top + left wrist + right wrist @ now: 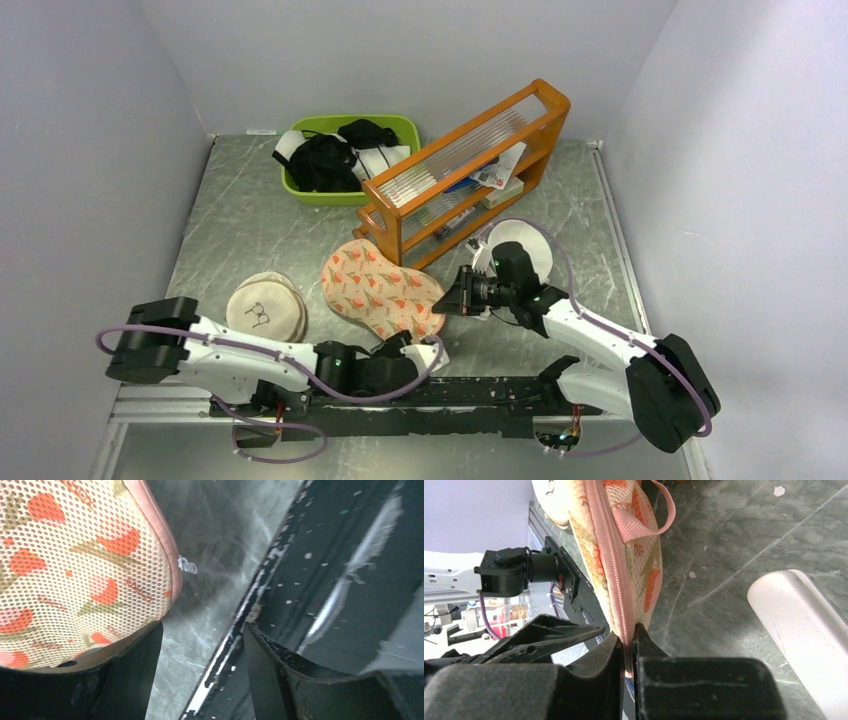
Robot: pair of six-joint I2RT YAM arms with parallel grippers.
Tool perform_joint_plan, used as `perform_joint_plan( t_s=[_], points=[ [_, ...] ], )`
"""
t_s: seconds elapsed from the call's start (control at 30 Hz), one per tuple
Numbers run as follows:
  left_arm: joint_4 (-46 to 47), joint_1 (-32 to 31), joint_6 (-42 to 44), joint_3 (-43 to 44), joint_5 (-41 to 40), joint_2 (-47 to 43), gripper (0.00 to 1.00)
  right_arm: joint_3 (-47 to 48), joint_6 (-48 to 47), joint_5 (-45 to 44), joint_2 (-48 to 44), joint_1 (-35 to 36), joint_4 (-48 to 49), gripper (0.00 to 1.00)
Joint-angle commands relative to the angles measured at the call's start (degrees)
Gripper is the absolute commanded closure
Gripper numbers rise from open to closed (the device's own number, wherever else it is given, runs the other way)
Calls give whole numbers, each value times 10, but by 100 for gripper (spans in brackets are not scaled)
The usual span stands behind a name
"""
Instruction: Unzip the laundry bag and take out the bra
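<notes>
Laundry bag [382, 290] in the middle, round pouch [265, 308] just left of it, rack [465, 170] behind it, basin [345, 160] left of the rack.

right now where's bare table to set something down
Widest bare table lies back-left, between the green bin, the round pouch and the left wall. A narrow strip runs right of the wooden rack. Crowded mid-table around the laundry bag.

Peach laundry bag [380, 290] with orange-red and green print, pink zipper rim; beige pouch [265, 308], green tub [318, 196], orange rack [548, 103], marbled grey desk [240, 240].
</notes>
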State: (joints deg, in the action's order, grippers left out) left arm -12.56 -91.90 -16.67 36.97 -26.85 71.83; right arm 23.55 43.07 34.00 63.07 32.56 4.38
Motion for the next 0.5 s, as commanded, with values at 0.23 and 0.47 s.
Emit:
perform_joint_plan(
  t_s=[0.23, 0.47],
  points=[
    [59, -14, 67, 28, -163, 87, 33, 21, -18, 30, -28, -11, -13, 100],
    [97, 2, 54, 16, -161, 88, 49, 10, -17, 57, -28, -10, 21, 100]
  ],
)
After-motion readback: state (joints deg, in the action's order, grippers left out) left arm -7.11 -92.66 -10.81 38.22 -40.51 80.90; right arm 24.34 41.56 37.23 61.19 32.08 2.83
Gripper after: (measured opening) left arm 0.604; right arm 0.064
